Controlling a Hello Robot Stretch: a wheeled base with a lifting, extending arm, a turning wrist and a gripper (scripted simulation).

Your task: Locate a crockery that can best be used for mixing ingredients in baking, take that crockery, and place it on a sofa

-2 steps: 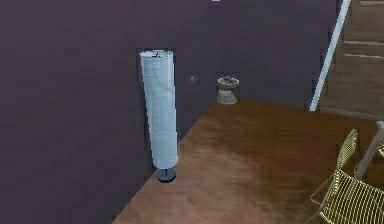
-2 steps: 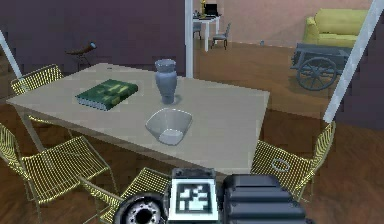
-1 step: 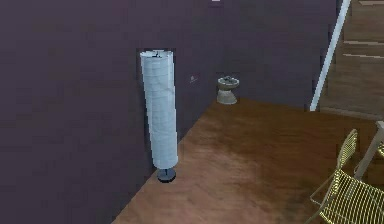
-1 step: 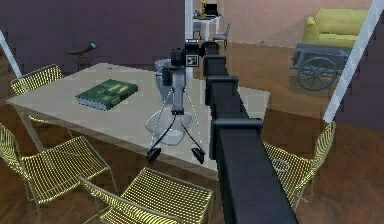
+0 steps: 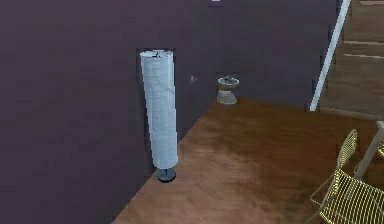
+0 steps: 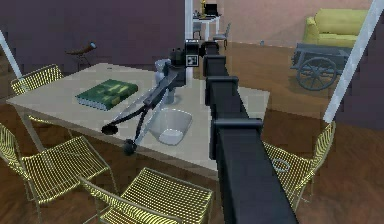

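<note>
Arm side view: white deep bowl (image 6: 172, 124) recorded resting on pale wooden table (image 6: 60, 100), just left of dark square arm bar (image 6: 235, 140) and right of green hardcover book (image 6: 107, 94). Jaws seen against table surface close to bowl; state of jaws not determinable, likewise any hold. Yellow wire chairs (image 6: 60, 165) ranged round table; yellow upholstered seat (image 6: 340, 27) well apart, upper right. Forward view: tall white cylindrical floor lamp (image 5: 160, 115) against purple wall (image 5: 60, 100), small round stool (image 5: 229, 91) beyond.
</note>
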